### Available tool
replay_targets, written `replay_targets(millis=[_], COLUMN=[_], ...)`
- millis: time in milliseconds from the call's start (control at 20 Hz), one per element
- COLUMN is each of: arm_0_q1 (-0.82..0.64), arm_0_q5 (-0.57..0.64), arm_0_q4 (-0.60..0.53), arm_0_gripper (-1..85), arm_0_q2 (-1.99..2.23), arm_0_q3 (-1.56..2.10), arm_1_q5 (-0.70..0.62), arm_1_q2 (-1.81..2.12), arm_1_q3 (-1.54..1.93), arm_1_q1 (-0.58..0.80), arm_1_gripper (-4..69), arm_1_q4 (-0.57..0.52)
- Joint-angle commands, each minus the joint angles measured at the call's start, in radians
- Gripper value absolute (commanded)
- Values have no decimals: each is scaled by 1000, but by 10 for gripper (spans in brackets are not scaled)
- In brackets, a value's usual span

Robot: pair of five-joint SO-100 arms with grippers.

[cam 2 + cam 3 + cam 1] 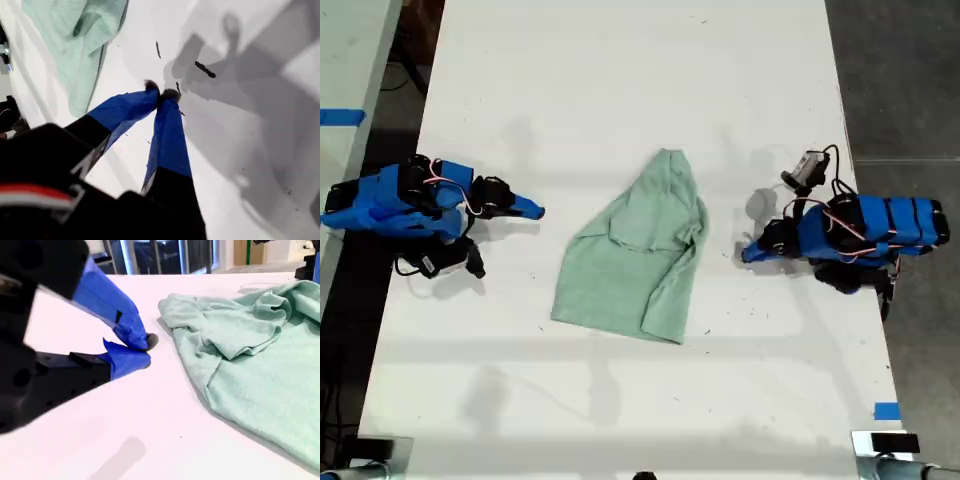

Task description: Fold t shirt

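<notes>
- The mint-green t shirt [630, 260] lies crumpled in the middle of the white table [620, 80], narrowing to a point toward the exterior view's top and widest at its lower hem.
- One sleeve side is bunched and folded over along the shirt's edge on the exterior view's right; the hem edge runs slanted, its lower corner toward the exterior view's bottom.
- My first gripper [748, 252] rests low over the table on the exterior view's right, just beside the shirt's bunched edge but apart from it. In the first wrist view its blue-taped jaws [162, 92] are pressed tip to tip with nothing between them, and the shirt [75, 45] lies off to one side.
- My second gripper [535, 210] sits on the exterior view's left, near the shirt, with a strip of bare table between. In the second wrist view its jaws [146, 351] meet at the tips, holding nothing, and the shirt's nearest edge [250, 355] is close by, not touching.
- Bare table surrounds the shirt on all sides, with the widest open stretches toward the exterior view's top and bottom.
- Blue tape [886, 411] marks the table edge near the exterior view's bottom right.
</notes>
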Motion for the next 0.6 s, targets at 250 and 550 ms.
replay_targets(millis=[250,550], arm_0_q1=[190,307], arm_0_q5=[-67,-225], arm_0_q4=[-25,100], arm_0_gripper=[132,171], arm_0_q2=[-1282,-2057], arm_0_q3=[-867,-1285], arm_1_q5=[0,-2], arm_1_q2=[8,8], arm_1_q3=[54,54], arm_1_q1=[0,-5], arm_1_gripper=[22,22], arm_1_q4=[-37,-37])
